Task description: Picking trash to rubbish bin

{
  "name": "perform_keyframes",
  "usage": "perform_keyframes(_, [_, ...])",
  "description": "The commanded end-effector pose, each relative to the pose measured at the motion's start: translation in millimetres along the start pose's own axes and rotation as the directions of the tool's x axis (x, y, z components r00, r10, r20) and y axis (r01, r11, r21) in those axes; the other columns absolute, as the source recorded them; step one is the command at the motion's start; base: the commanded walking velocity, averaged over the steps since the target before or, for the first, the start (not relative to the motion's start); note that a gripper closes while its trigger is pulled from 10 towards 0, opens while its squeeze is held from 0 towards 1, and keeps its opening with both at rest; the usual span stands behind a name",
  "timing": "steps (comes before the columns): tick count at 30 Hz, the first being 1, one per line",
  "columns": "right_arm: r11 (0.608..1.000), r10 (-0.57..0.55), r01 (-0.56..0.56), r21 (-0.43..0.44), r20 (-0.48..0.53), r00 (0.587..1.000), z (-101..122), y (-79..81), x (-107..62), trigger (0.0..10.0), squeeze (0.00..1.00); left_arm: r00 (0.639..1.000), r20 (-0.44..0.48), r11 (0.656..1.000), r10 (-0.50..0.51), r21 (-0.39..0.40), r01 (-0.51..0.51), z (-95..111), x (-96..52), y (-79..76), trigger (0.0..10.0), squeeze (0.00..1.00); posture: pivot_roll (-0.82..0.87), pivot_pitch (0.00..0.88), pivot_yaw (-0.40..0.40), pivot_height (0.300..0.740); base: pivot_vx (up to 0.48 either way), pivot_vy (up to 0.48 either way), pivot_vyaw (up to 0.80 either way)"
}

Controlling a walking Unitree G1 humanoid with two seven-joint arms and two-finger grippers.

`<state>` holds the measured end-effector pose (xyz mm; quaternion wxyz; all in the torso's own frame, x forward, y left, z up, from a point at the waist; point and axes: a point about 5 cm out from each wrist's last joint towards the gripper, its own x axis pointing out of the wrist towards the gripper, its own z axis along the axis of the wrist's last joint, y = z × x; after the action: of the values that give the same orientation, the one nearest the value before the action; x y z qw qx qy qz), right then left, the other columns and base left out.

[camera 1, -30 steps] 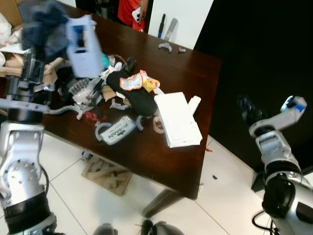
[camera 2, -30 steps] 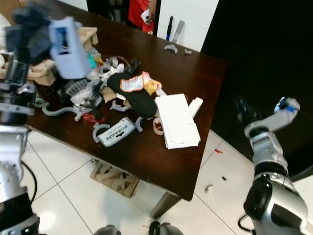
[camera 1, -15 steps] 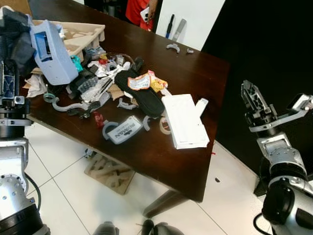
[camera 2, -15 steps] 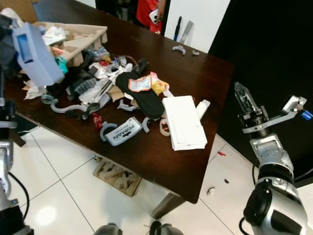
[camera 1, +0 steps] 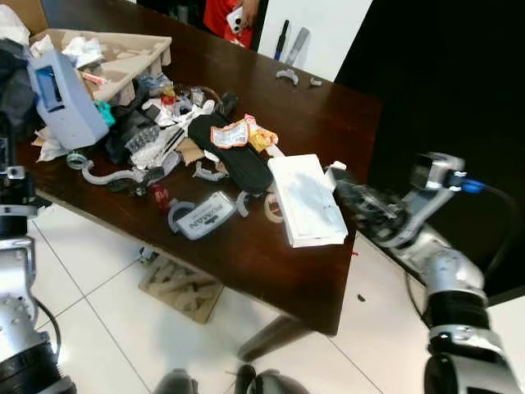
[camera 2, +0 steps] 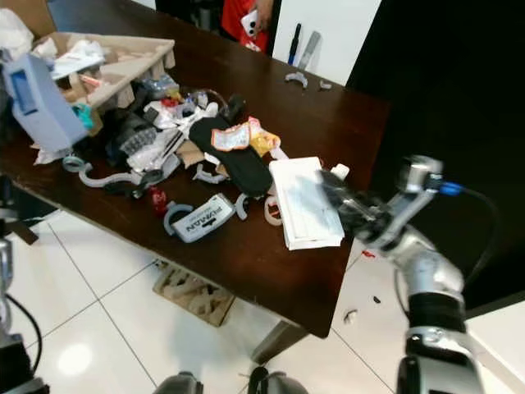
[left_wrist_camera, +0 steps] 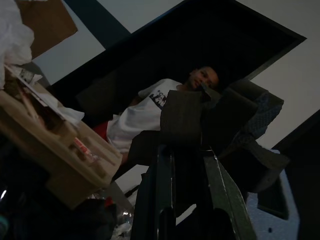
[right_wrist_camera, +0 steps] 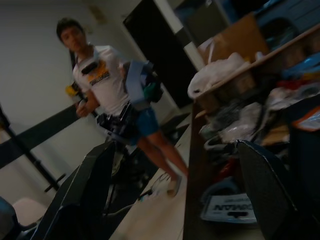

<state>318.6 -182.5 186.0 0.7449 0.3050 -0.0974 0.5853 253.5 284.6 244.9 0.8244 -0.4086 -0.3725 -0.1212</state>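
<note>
Trash is piled on the dark wooden table (camera 1: 328, 115): a white flat box (camera 1: 305, 197), a black sole (camera 1: 234, 160), a snack wrapper (camera 1: 238, 133), a grey labelled clip (camera 1: 203, 220) and grey plastic bits. My left gripper (left_wrist_camera: 187, 155) is raised at the table's left end, shut on a dark foam bundle (left_wrist_camera: 220, 115). A light blue plastic housing (camera 1: 61, 98) sits against that bundle. My right gripper (camera 1: 354, 195) is blurred, raised at the table's right edge beside the white box. Its fingers (right_wrist_camera: 90, 185) stand wide apart with nothing between them.
A cardboard tray (camera 1: 115, 53) of scraps lies at the table's far left. A person in red (camera 1: 225, 16) stands behind the table, and another person (right_wrist_camera: 100, 75) stands on the white tile floor. Flattened cardboard (camera 1: 184, 287) lies under the table.
My right arm has swung across from beside the dark wall to the table's right edge by the white box. The left arm with its bundle has stayed raised at the left.
</note>
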Motion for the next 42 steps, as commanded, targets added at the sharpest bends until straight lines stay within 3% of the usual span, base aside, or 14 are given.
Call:
perform_keyframes(1, [0.998, -0.030, 0.028, -0.058, -0.034, 0.999, 0, -0.8, 4.4, 10.0, 0.00, 1.000, -0.014, 1.000, -0.003, -0.004, 0.003, -3, -0.4, 1.9, 10.0, 0.00, 0.20, 0.206, -0.150, 0.740, 0.000, 0.000, 0.00])
perform_keyframes(4, [0.989, -0.060, 0.045, -0.141, -0.100, 0.993, -14, -1.8, 39.3, 10.0, 0.00, 0.995, -0.094, 0.998, -0.036, -0.052, 0.031, -27, 9.0, 0.9, 10.0, 0.00, 0.20, 0.207, -0.150, 0.740, 0.000, 0.000, 0.00])
perform_keyframes(11, [0.983, -0.068, 0.044, -0.178, -0.132, 0.989, -21, 4.3, 59.5, 10.0, 0.00, 0.987, -0.149, 0.995, -0.067, -0.084, 0.055, -44, 16.2, -1.4, 10.0, 0.00, 0.19, 0.207, -0.142, 0.740, 0.000, 0.000, 0.00])
perform_keyframes(13, [0.982, -0.044, 0.018, -0.188, -0.135, 0.990, -24, 14.8, 75.1, 10.0, 0.00, 0.978, -0.192, 0.992, -0.081, -0.115, 0.060, -58, 18.4, -2.5, 10.0, 0.00, 0.18, 0.206, -0.137, 0.740, 0.000, 0.000, 0.00])
perform_keyframes(17, [0.982, -0.016, -0.008, -0.190, -0.124, 0.992, -26, 22.9, 85.0, 10.0, 0.00, 0.970, -0.224, 0.989, -0.093, -0.137, 0.063, -70, 19.2, -4.3, 10.0, 0.00, 0.18, 0.205, -0.136, 0.740, 0.000, 0.000, 0.00])
perform_keyframes(18, [0.980, -0.024, 0.003, -0.200, -0.103, 0.994, -26, 25.4, 92.6, 10.0, 0.00, 0.963, -0.247, 0.985, -0.111, -0.156, 0.073, -81, 21.3, -8.9, 10.0, 0.00, 0.18, 0.205, -0.132, 0.740, 0.000, 0.000, 0.00])
perform_keyframes(26, [0.960, -0.173, 0.140, -0.242, -0.121, 0.977, -32, 21.7, 117.0, 10.0, 0.00, 0.944, -0.293, 0.976, -0.153, -0.197, 0.096, -100, 21.8, -18.5, 10.0, 0.00, 0.18, 0.204, -0.129, 0.740, 0.000, 0.000, 0.00])
perform_keyframes(33, [0.941, -0.258, 0.226, -0.251, -0.100, 0.961, -32, 19.1, 126.7, 10.0, 0.00, 0.938, -0.302, 0.971, -0.167, -0.214, 0.104, -108, 20.9, -22.9, 10.0, 0.00, 0.17, 0.203, -0.126, 0.740, 0.000, 0.000, 0.00])
perform_keyframes(35, [0.943, -0.256, 0.228, -0.240, -0.091, 0.962, -31, 20.1, 128.9, 10.0, 0.00, 0.938, -0.302, 0.970, -0.170, -0.218, 0.106, -109, 20.3, -24.1, 10.0, 0.00, 0.17, 0.203, -0.126, 0.740, 0.000, 0.000, 0.00])
perform_keyframes(37, [0.969, -0.193, 0.185, -0.162, -0.039, 0.980, -27, 27.5, 133.3, 10.0, 0.00, 0.936, -0.306, 0.969, -0.173, -0.222, 0.107, -111, 18.8, -25.5, 10.0, 0.00, 0.17, 0.203, -0.127, 0.740, 0.000, 0.000, 0.00])
perform_keyframes(42, [0.984, -0.141, 0.139, -0.115, -0.002, 0.990, -22, 34.1, 135.4, 10.0, 0.00, 0.935, -0.309, 0.969, -0.175, -0.222, 0.108, -112, 17.5, -26.0, 10.0, 0.00, 0.17, 0.203, -0.128, 0.740, 0.000, 0.000, 0.00])
